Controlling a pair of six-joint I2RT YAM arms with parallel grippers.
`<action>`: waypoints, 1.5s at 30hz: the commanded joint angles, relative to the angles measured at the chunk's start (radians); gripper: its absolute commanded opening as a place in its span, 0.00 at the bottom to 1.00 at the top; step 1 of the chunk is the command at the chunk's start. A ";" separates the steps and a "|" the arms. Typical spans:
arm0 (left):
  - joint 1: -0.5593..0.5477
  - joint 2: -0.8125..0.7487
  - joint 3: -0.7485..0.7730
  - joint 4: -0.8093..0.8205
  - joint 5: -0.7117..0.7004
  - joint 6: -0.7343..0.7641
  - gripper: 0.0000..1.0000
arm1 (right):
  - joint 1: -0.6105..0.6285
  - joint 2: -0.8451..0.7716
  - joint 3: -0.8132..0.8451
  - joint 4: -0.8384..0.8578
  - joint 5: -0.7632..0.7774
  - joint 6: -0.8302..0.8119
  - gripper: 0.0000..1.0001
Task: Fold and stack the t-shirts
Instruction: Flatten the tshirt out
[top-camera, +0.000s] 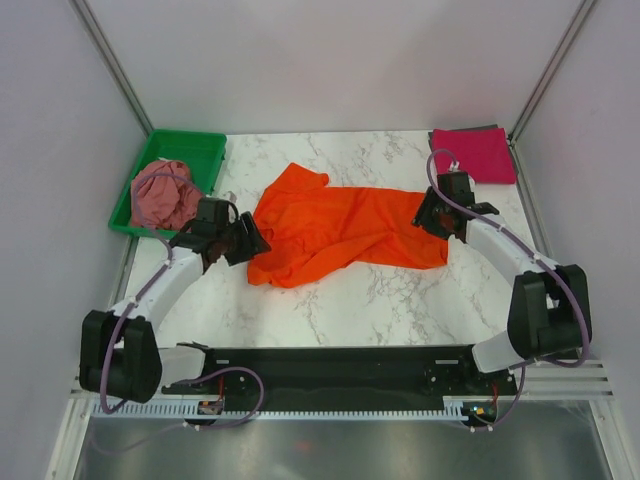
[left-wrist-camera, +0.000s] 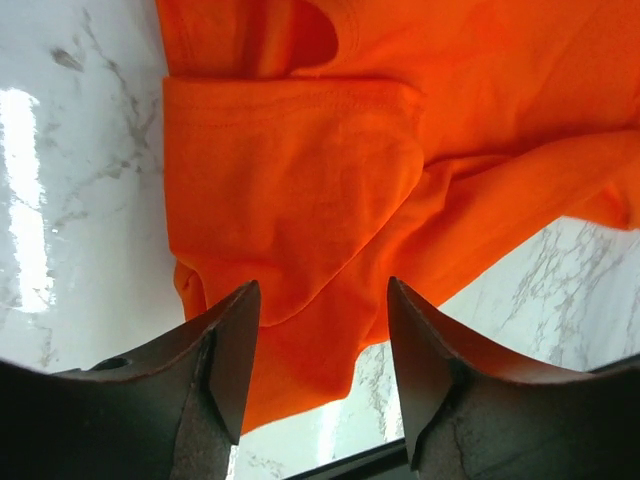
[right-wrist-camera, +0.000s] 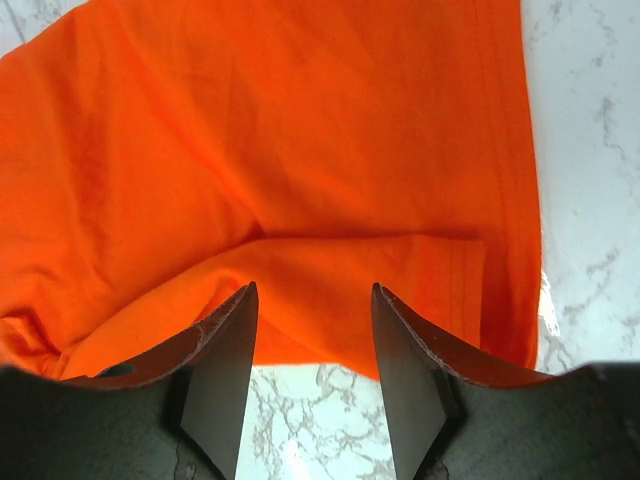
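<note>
Orange t-shirt (top-camera: 340, 232): rumpled, middle of the surface (top-camera: 380, 295). My left pincer (left-wrist-camera: 320, 330) and right pincer (right-wrist-camera: 312, 330): both apart, empty, at opposite ends. Advice: flatten the bunched cloth before folding.

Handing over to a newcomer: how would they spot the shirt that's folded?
On the marble table, look to the far right corner, beyond the right claw. The magenta-pink t-shirt lies as a flat rectangle, unlike the orange t-shirt sprawled mid-table and the dusty rose t-shirt bunched in the green tray.
</note>
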 joint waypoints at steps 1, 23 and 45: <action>-0.007 0.094 -0.011 0.040 0.118 -0.004 0.60 | 0.008 0.092 0.057 0.021 0.012 -0.019 0.57; 0.047 -0.028 0.137 0.027 -0.070 0.040 0.59 | 0.037 -0.118 -0.061 0.034 -0.013 -0.081 0.57; 0.105 0.936 0.801 -0.033 0.116 0.249 0.50 | -0.279 0.614 0.540 -0.081 -0.130 -0.223 0.60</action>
